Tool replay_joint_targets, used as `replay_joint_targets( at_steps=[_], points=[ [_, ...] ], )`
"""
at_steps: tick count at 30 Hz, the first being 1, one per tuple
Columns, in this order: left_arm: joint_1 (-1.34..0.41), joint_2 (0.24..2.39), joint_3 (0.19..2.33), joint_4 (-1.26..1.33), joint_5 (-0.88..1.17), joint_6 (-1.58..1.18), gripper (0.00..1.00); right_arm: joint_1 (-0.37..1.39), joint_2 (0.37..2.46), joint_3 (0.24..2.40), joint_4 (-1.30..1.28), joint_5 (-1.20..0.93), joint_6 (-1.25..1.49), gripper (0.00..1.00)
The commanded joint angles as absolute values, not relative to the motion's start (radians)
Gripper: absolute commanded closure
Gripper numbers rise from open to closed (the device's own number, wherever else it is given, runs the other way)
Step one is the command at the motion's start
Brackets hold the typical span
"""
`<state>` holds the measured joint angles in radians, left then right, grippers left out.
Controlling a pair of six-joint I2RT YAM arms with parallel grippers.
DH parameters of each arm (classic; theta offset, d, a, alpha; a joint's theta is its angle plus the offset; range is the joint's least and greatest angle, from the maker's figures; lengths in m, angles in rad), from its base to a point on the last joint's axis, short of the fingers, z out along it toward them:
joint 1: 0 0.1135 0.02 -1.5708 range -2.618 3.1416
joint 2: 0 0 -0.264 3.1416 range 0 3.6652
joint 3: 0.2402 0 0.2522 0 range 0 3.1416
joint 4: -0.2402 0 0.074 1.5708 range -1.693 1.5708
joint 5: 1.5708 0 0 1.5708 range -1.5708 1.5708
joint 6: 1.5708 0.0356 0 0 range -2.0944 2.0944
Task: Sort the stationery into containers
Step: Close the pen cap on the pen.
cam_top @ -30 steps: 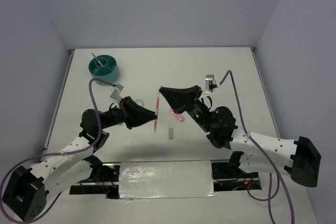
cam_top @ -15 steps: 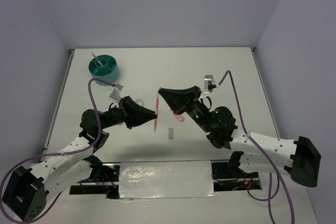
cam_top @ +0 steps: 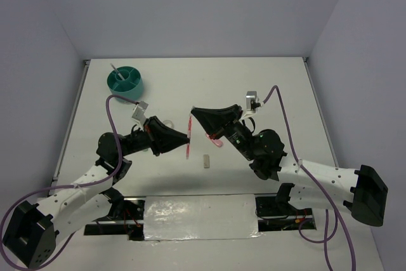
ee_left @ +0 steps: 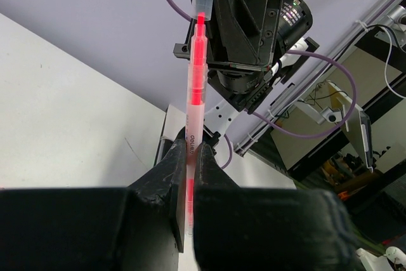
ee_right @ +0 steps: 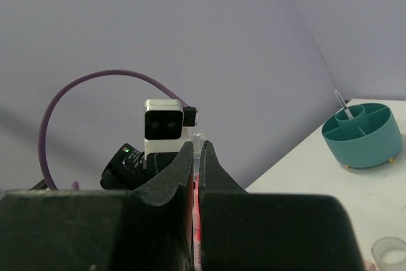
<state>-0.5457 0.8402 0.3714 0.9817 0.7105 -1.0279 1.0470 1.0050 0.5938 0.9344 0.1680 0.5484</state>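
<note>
A pink pen with a clear cap hangs in the air over the table's middle, gripped by both grippers. My left gripper is shut on its lower barrel; in the left wrist view the pen rises from between the fingers. My right gripper is shut on the capped upper end; in the right wrist view the cap pokes out above the fingertips. The round teal cup stands at the far left with a thin pen in it, and also shows in the right wrist view.
A pink oblong piece lies on the table under the right gripper. A small tan block lies nearer the front. A clear ring sits behind the left gripper and shows at the right wrist view's corner.
</note>
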Motion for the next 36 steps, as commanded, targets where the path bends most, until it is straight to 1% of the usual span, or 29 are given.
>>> replay_joint_targets(
  at_steps=[1,7,17,20,24,27,29,33,36],
  points=[
    [-0.549,0.827,0.388,1.057,0.701,-1.022,1.0,1.055,1.005,0.584,0.973,0.157,0.525,1.0],
    [-0.549,0.822,0.41,1.011,0.692,-0.993,1.0,1.055,1.005,0.601,0.893,0.081,0.506,1.0],
    [-0.549,0.767,0.489,0.855,0.709,-0.865,1.0,1.055,0.976,0.577,0.753,0.067,0.503,1.0],
    [-0.549,0.746,0.511,0.784,0.709,-0.799,1.0,1.054,0.963,0.594,0.681,0.057,0.514,1.0],
    [-0.549,0.701,0.546,0.631,0.704,-0.654,1.0,1.055,0.951,0.679,0.481,0.012,0.52,1.0],
    [-0.549,0.677,0.537,0.63,0.698,-0.63,1.0,1.048,0.957,0.718,0.391,-0.031,0.546,1.0],
    [-0.549,0.669,0.531,0.666,0.698,-0.63,1.0,1.048,0.974,0.721,0.383,-0.076,0.558,1.0],
    [-0.549,0.676,0.549,0.666,0.701,-0.614,1.0,1.048,0.991,0.709,0.361,-0.098,0.575,1.0],
    [-0.549,0.686,0.571,0.663,0.704,-0.609,1.0,1.046,1.003,0.661,0.356,-0.113,0.563,1.0]
  ],
)
